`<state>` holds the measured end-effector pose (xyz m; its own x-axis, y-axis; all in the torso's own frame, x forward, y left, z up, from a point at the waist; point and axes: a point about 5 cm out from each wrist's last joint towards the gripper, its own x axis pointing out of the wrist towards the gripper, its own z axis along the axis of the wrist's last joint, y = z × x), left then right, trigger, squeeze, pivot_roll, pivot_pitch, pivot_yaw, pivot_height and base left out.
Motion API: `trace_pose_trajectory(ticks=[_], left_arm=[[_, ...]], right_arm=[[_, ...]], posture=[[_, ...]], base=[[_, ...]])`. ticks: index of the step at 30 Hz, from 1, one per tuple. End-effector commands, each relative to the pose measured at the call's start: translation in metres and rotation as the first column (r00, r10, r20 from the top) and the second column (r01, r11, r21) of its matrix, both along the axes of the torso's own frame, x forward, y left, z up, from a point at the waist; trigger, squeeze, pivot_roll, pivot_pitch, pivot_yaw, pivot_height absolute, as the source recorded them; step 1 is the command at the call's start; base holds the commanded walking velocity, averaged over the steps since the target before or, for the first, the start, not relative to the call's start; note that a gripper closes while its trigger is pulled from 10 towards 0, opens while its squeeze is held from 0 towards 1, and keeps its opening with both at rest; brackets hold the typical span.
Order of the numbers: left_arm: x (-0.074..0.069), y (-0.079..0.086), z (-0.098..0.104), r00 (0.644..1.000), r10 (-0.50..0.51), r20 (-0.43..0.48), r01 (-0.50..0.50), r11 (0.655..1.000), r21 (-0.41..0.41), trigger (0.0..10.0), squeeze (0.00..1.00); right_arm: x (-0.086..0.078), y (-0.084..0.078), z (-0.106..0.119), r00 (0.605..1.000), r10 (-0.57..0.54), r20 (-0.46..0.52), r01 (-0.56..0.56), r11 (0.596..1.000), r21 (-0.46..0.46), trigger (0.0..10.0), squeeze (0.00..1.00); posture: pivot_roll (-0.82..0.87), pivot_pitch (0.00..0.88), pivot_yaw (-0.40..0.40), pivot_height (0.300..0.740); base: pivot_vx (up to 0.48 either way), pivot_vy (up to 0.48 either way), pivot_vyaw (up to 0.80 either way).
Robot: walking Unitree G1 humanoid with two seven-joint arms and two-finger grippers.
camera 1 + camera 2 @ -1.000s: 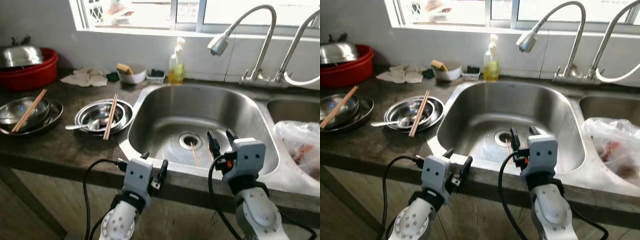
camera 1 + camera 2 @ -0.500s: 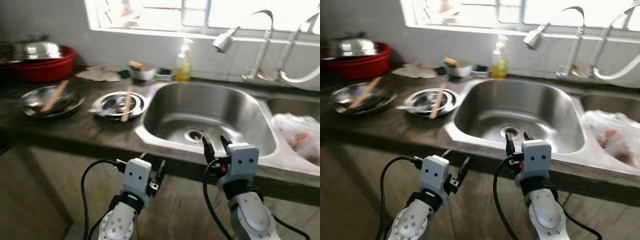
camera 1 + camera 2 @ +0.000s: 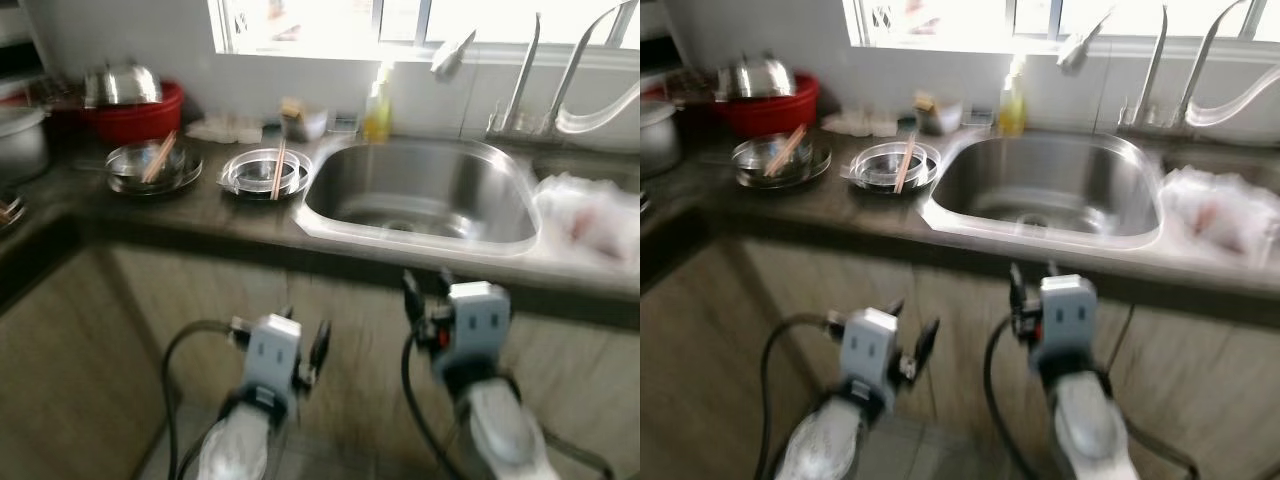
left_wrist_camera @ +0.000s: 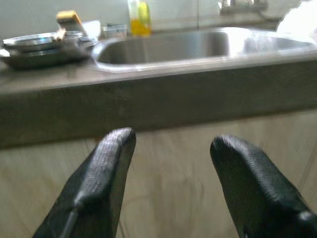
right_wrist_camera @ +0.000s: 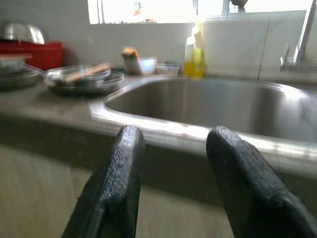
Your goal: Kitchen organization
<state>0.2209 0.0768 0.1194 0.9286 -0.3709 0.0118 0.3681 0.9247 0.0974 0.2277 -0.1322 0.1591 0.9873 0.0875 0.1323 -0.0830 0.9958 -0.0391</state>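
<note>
Since the earlier frame the camera has been carried back from the counter [image 3: 200, 215], both empty hands, left hand [image 3: 305, 345] and right hand [image 3: 425, 290], being held fingers apart below its edge, with the chopsticks [image 3: 279, 168] lying front-to-back across bowls, ahead-left, nearer the left hand.

- Left gripper [image 4: 168, 144] is held low and forward, its fingers spread apart.
- Right gripper [image 5: 171, 144] sits slightly higher, apparently level, fingers likewise parted, empty.
</note>
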Motion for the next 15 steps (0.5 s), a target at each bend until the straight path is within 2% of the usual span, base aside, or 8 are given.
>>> trace_pose_trajectory(ticks=[1,15], left_arm=[[0.0015,-0.0014,0.0044,1.0,-0.005,0.018,0.005,1.0,0.005,10.0,0.0],[0.0014,-0.0011,0.0018,1.0,0.0,0.008,0.0,1.0,0.011,10.0,0.0]], right_arm=[[0.0009,0.0004,0.0011,1.0,-0.002,0.001,0.002,1.0,0.005,10.0,0.0],[0.0001,0.002,-0.0082,0.999,0.005,-0.037,-0.005,1.0,-0.004,10.0,0.0]], posture=[[0.05,0.0,-0.027,0.74],[0.06,0.0,-0.03,0.74]], base=[[-0.337,0.0,0.0],[-0.333,0.0,0.0]])
